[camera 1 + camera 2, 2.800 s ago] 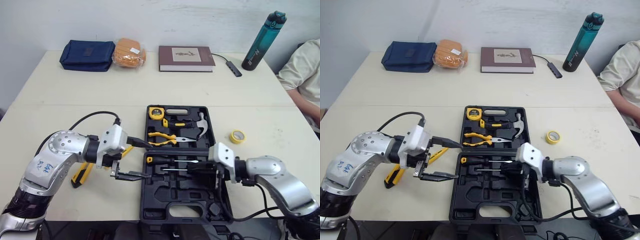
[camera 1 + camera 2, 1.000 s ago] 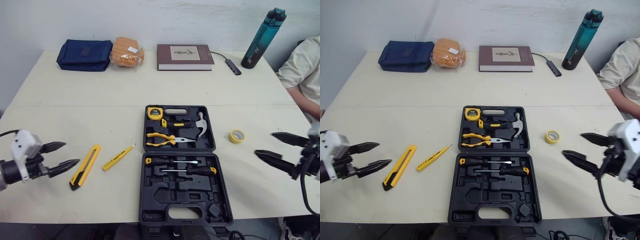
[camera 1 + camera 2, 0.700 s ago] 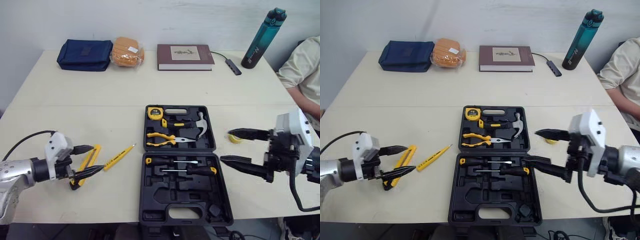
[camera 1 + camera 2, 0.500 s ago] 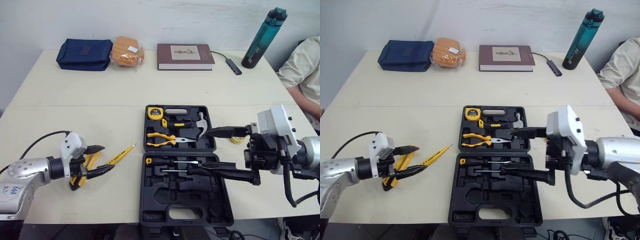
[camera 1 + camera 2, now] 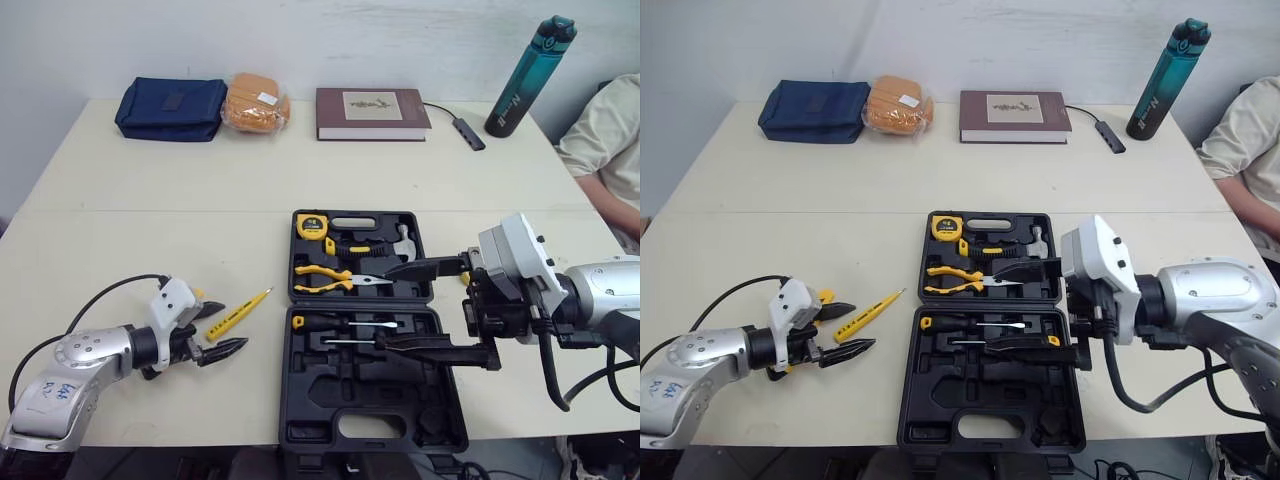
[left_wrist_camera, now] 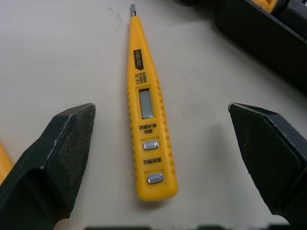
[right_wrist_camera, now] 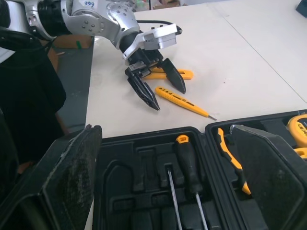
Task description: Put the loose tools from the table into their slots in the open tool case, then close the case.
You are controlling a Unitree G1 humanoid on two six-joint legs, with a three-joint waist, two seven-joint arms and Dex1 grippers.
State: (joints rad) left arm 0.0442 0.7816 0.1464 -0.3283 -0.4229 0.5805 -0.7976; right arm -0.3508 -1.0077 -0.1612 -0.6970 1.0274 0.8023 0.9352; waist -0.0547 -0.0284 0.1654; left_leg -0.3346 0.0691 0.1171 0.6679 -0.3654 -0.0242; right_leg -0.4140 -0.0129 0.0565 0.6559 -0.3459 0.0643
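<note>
The yellow tester pen [image 6: 146, 110] lies flat on the desk [image 5: 150, 200], inside the gap of the left pincer [image 5: 225, 329]. That pincer's fingers [image 6: 64, 143] are spread wide and stand clear of the pen on either side. The pen's blunt end is nearest the pincer's base, and its metal tip points away from it, toward the tool case [image 5: 300, 400]. The yellow utility knife [image 7: 186, 74] lies on the desk just behind this pincer, partly hidden by it.

The tool case lies open beyond the left pincer's fingertips. The right pincer [image 5: 385, 306] hangs over it, also wide open and empty, with one finger above the lid half and the other above the base half. Below that pincer, two screwdrivers [image 7: 189, 165] sit side by side in their slots in the base. Pliers [image 5: 330, 277], a hammer [image 5: 403, 240] and a tape measure [image 5: 313, 225] fill the lid half.

Well beyond both pincers, along the desk's far edge, are a blue pouch [image 5: 170, 108], a book [image 5: 372, 108] and a teal bottle [image 5: 525, 80]. A person's sleeve [image 5: 600, 130] shows past the outer side of the right pincer.
</note>
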